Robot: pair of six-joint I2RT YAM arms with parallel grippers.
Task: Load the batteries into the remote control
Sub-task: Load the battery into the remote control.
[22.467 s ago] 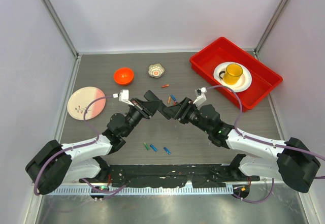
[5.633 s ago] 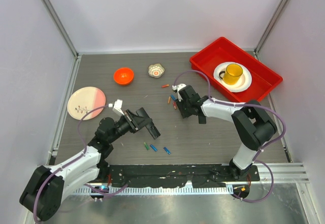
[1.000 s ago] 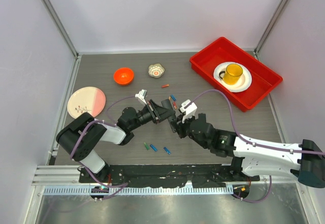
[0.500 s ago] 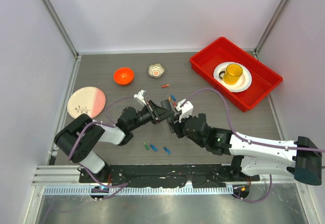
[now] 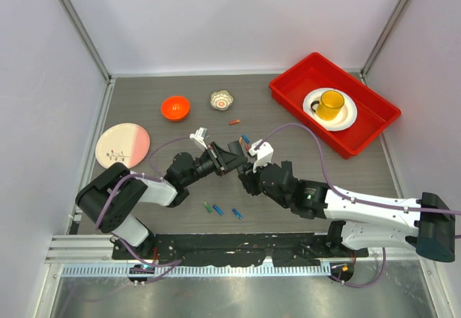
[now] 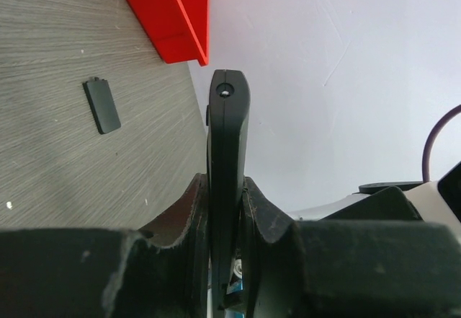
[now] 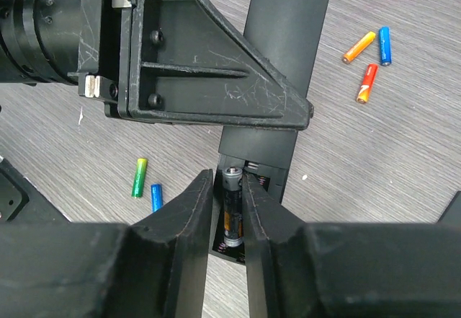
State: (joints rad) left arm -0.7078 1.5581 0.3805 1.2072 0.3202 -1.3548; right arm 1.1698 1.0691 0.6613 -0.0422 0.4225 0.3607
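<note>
Your right gripper (image 7: 230,221) has its fingers (image 7: 189,213) slightly open around a dark battery (image 7: 232,204). The battery lies lengthwise between the pads, right at the open compartment in the back of the black remote control (image 7: 284,40); you cannot tell whether it is fully seated. Just beyond those fingertips, your left gripper (image 6: 225,202) clamps the remote by its two flat faces. Its fingers (image 6: 189,213) press in from either side, so the remote shows edge-on to the left wrist camera. Past the left fingertips and off to their left, a small black cover (image 6: 102,105) lies flat on the table (image 6: 65,152), apart from the remote. The corner of the red tray (image 6: 169,15) sits farther out. Around your right fingers the loose batteries (image 7: 366,83) are scattered on the wood. A green battery (image 7: 139,177) and a blue battery (image 7: 156,197) lie side by side just to the fingers' left. An orange, a blue and a red-orange one lie well ahead to the right, and another red one at the far edge.
</note>
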